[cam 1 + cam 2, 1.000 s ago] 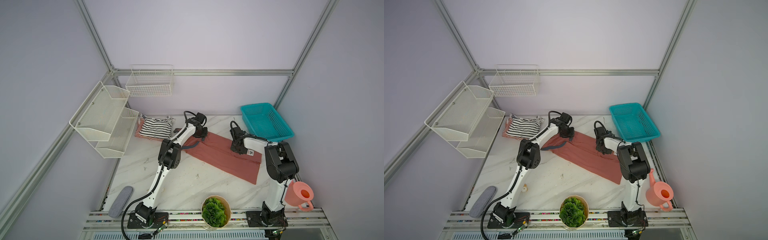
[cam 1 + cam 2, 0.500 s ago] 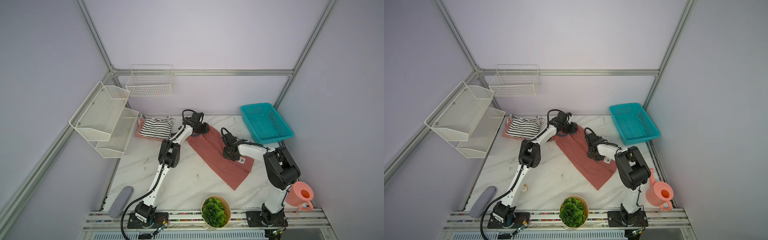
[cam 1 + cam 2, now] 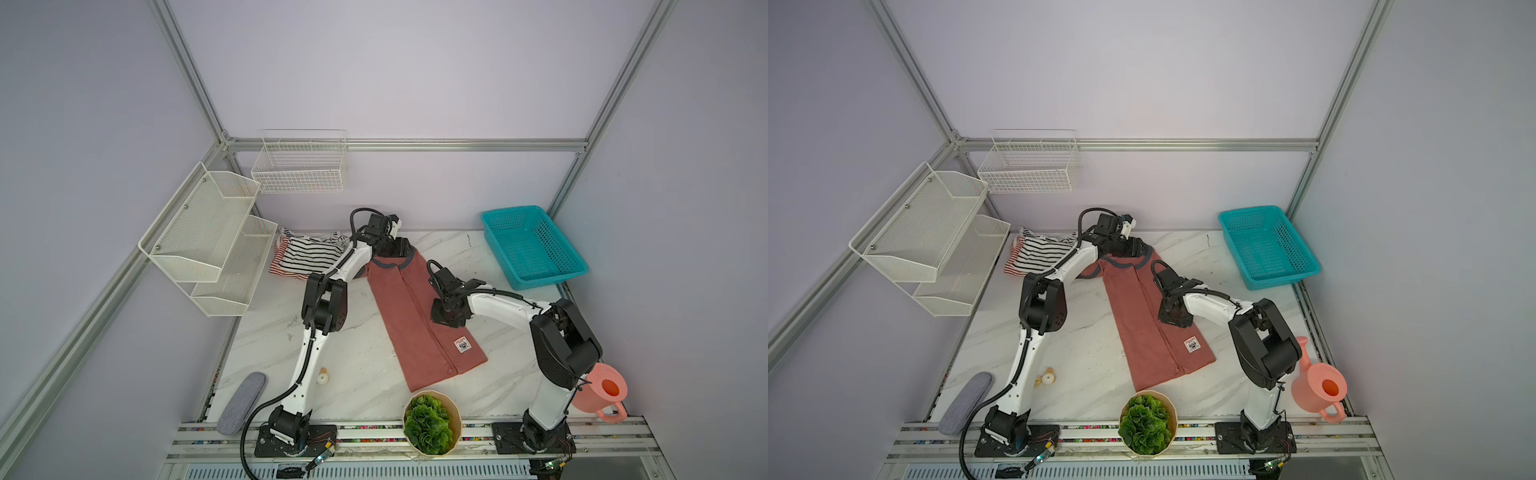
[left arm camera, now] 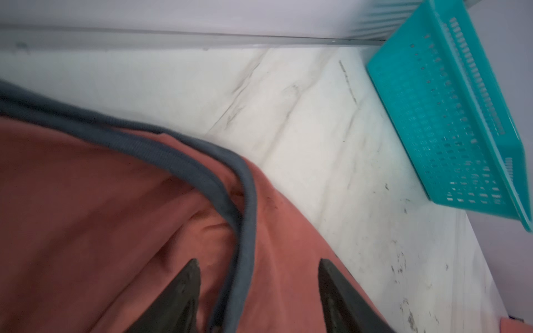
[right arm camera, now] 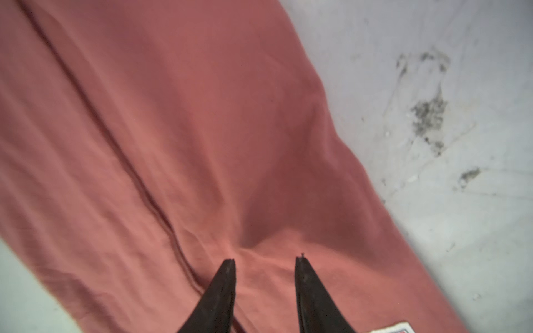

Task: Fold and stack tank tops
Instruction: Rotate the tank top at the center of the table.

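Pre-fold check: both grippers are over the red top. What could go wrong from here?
1. The open left gripper straddles the grey trim of the dusty-red tank top; rising could snag it, undoing the fold.
2. The right gripper tips sit at a cloth pucker; withdrawing might drag the flap.
3. The hem lies near the plant pot; sliding may bump it.

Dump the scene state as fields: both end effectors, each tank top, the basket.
dusty-red cloth tank top: folded into a long strip, flat on the white marble table, white badge up
left end effector: open, above its grey neckline trim
right end effector: open, tips at its middle
black-and-white striped cloth tank top: on the red-and-white striped cloth tank top, back left
teal plastic basket: empty, back right
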`<state>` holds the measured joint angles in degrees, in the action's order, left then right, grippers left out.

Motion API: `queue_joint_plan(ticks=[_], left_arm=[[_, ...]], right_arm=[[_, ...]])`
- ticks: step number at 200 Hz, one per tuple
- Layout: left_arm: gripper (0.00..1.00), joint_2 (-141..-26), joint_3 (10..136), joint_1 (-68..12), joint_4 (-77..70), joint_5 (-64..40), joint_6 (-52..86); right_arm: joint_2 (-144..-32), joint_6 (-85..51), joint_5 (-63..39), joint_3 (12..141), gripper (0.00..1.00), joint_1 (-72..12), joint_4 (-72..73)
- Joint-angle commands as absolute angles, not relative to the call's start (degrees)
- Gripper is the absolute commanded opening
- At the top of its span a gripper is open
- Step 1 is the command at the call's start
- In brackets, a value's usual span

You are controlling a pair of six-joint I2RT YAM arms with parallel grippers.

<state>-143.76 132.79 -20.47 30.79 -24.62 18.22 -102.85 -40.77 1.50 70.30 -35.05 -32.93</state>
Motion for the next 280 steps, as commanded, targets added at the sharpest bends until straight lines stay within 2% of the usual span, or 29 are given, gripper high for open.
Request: queue_joint_plan(ticks=[1, 27, 36, 44, 70, 100, 130, 207, 246, 280], left_arm=[[0.68, -135.3, 130.4, -22.0, 28.6, -25.3, 16.5], [0.67, -130.2, 126.7, -22.3, 29.5, -23.8, 20.0], [0.63, -128.2, 124.7, -22.4, 31.8, -21.5, 21.4], [0.58, -126.5, 122.7, -22.3, 34.1, -19.4, 22.2], [0.34, -120.4, 112.0, -22.3, 39.7, -12.9, 25.7], [0.21, -114.9, 98.7, -22.3, 39.6, -8.9, 30.5], [0.19, -115.5, 94.7, -22.1, 38.8, -8.1, 32.2], [0.19, -127.2, 103.1, -18.9, 41.1, -10.6, 34.8], [0.20, -130.5, 105.6, -19.0, 41.0, -12.5, 34.7], [0.20, -133.9, 109.3, -18.9, 42.3, -13.4, 33.2]], right_arm=[[-101.7, -39.7, 1.5, 74.6, 0.38, -35.1, -34.3], [-103.0, -37.6, 2.8, 77.0, 0.39, -35.0, -34.6], [-103.6, -36.7, 3.6, 77.4, 0.40, -34.8, -34.7], [-104.3, -35.4, 4.1, 77.7, 0.39, -34.4, -34.7], [-107.6, -31.3, 4.7, 79.3, 0.37, -32.6, -34.2], [-112.6, -26.9, 5.3, 83.8, 0.32, -31.6, -33.3], [-117.5, -24.6, 4.2, 88.5, 0.30, -31.2, -30.9], [-132.3, -22.2, 0.7, 104.1, 0.26, -29.3, -30.9], [-132.2, -22.3, 0.8, 102.3, 0.25, -28.9, -31.0], [-129.2, -23.5, 1.9, 95.2, 0.25, -28.6, -31.2]])
